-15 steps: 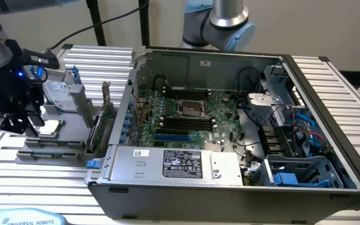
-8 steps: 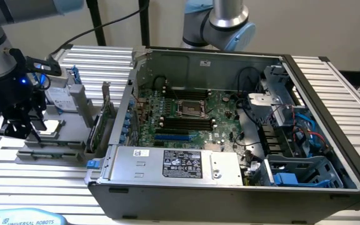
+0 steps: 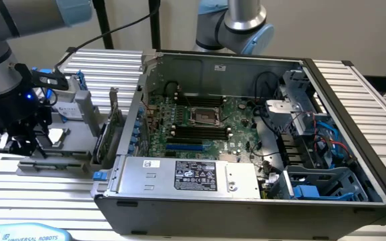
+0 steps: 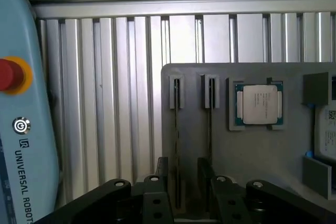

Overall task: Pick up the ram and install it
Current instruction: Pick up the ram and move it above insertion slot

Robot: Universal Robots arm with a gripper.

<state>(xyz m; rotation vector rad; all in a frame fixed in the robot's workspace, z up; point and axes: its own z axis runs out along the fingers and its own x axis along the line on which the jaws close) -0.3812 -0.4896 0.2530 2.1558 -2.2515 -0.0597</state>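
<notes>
Two ram sticks stand on edge in slotted holders on the grey fixture plate [image 4: 252,156]; each looks like a thin dark strip. One ram stick [image 4: 177,140] runs between my gripper's fingers and the other [image 4: 210,135] lies just beside one finger [image 4: 205,174]. My gripper [image 4: 184,182] is open, straddling the first stick with a gap on both sides. In the exterior view my gripper [image 3: 24,143] hangs low over the fixture [image 3: 52,163] at the exterior view's left, beside the open computer case [image 3: 247,201]. Black memory slots [image 3: 196,132] lie on the motherboard.
A square silver processor chip [image 4: 259,103] sits in a pocket on the fixture. A teach pendant [image 4: 21,145] with a red stop button [image 4: 9,74] lies alongside. An upright card [image 3: 109,128] stands between fixture and case. A second arm [image 3: 236,22] rises behind the case.
</notes>
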